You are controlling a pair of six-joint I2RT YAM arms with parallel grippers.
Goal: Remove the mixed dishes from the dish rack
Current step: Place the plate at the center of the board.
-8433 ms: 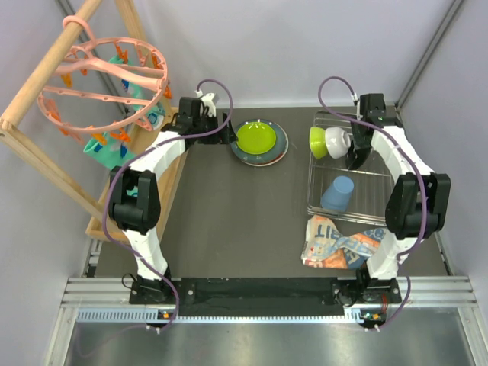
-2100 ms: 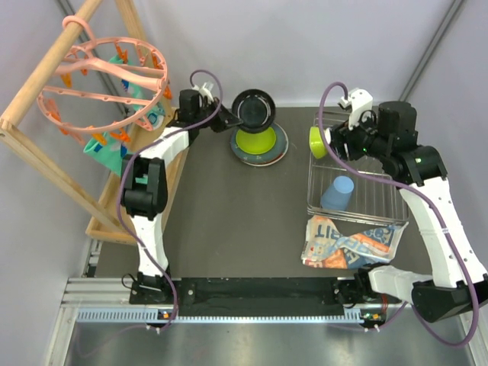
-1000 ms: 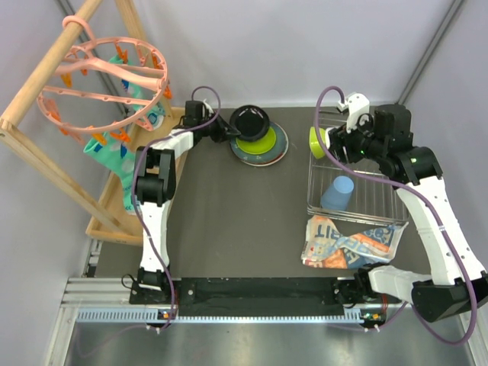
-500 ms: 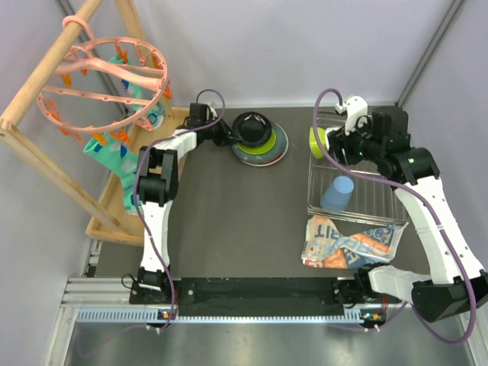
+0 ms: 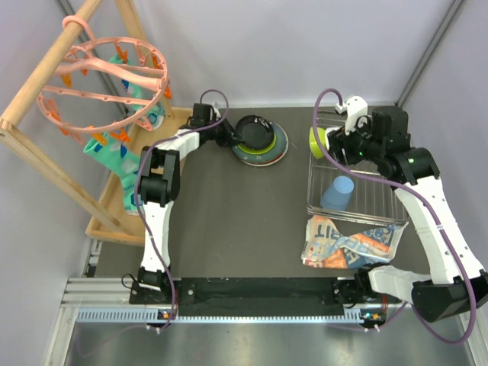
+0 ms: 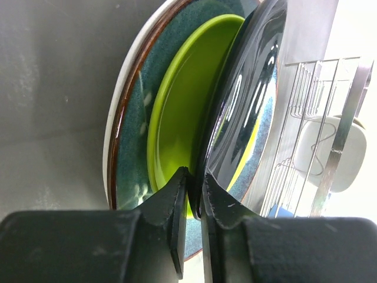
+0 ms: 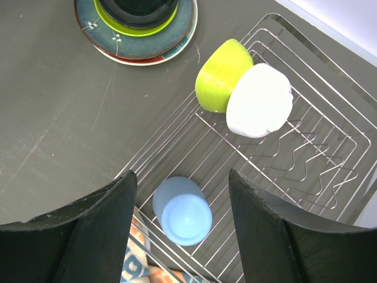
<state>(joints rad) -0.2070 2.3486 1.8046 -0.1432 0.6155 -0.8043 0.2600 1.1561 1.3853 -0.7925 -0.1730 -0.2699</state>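
A black bowl (image 5: 254,131) sits on the lime-green plate (image 6: 177,118), which is stacked on the dark teal plate (image 5: 259,157) at the back of the table. My left gripper (image 5: 232,136) straddles that bowl's rim (image 6: 203,197), jaws slightly apart, a thin gap beside the rim. Above the wire dish rack (image 5: 381,206) my right gripper (image 5: 341,145) hovers open and empty. Straight below it in the rack (image 7: 318,159) stands the upturned light blue cup (image 7: 182,211). A lime-green bowl (image 7: 221,73) and a white bowl (image 7: 259,100) lean together at the rack's far end.
A printed orange-blue-white packet (image 5: 343,244) lies against the rack's near edge. A wooden frame with a pink ring of clips (image 5: 107,76) and a teal cloth (image 5: 110,152) fill the left side. Grey walls close the back and right.
My left gripper has lowered the black bowl from a tilt onto the lime-green plate, and its jaws are just starting to ease apart. The right arm has risen.
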